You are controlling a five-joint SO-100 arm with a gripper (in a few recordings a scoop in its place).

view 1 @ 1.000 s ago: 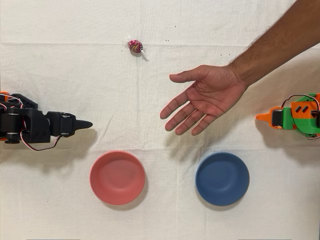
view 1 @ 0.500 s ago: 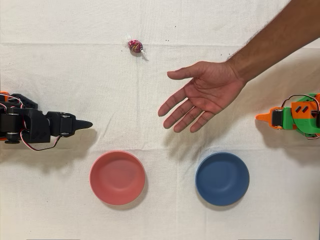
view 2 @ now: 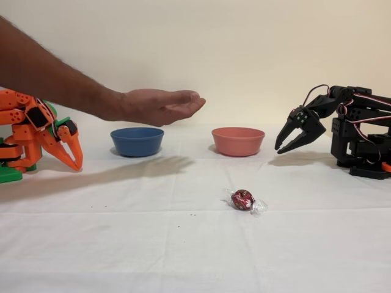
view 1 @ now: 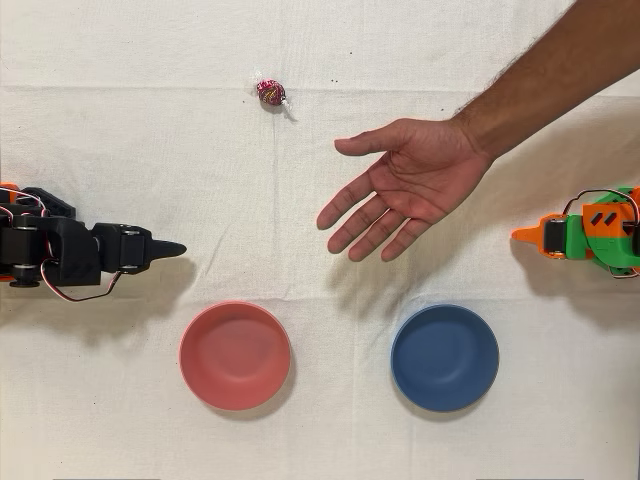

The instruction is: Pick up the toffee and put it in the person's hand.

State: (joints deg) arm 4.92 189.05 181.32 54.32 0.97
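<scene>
- toffee (view 1: pixel 270 93) sits alone on the counter (view 1: pixel 120 140), upper centre of the overhead view; low centre foreground in the fixed view (view 2: pixel 242 199).
- gripper (view 2: pixel 286 141) at right of the fixed view, jaws almost shut, holding nothing, well apart from the sweet.
- person's hand (view 1: pixel 405 190) palm-up, raised off the cloth, right of centre overhead.
- Handling guess: light, hard round core, slick foil; likely to roll or squirt out.
- Grip across the round body; the twisted clear ends look too flimsy, though detail is small here.
</scene>
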